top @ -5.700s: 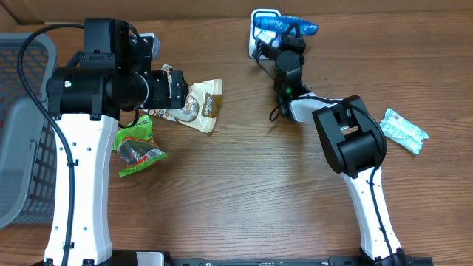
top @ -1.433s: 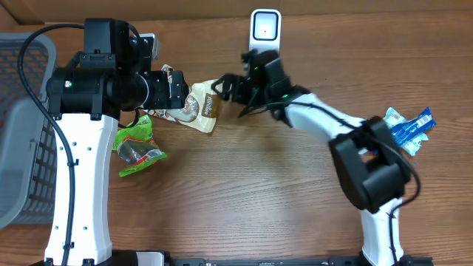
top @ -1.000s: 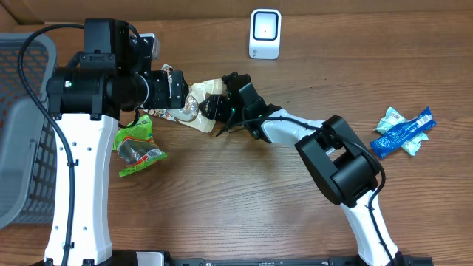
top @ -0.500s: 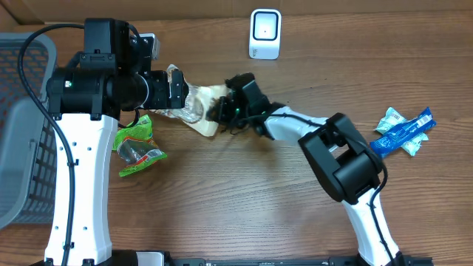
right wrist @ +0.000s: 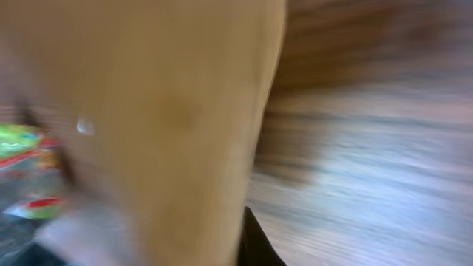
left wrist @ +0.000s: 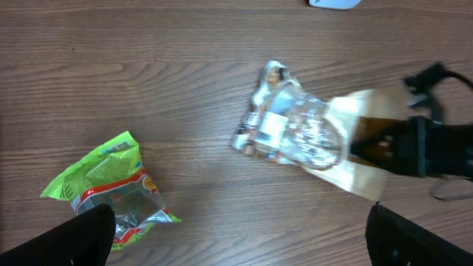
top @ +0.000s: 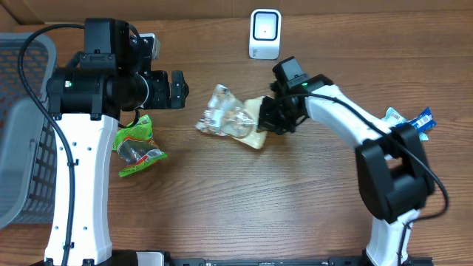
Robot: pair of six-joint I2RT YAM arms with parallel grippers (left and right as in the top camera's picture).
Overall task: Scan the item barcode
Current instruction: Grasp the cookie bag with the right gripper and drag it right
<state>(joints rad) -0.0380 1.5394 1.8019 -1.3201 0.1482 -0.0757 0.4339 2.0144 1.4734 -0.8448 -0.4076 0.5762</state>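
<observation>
The item is a tan and clear snack bag (top: 230, 123), held over the table's middle by its tan end. My right gripper (top: 269, 117) is shut on that end. The left wrist view shows the bag (left wrist: 304, 134) with a white label facing up and the right gripper (left wrist: 425, 145) at its right end. Up close, the tan bag (right wrist: 148, 111) fills the blurred right wrist view, beside one dark fingertip (right wrist: 255, 250). The white scanner (top: 264, 33) stands at the table's far edge. My left gripper (top: 177, 89) hangs open and empty, left of the bag.
A green snack bag (top: 136, 145) lies under the left arm, also seen as the green bag (left wrist: 103, 185) from the left wrist. Blue and mint packets (top: 405, 127) lie at the right. A grey basket (top: 22, 118) stands at the left edge.
The right gripper reached the bag beside the left gripper, shut on its tan end, and carried it right toward the table's middle. The left arm stayed still.
</observation>
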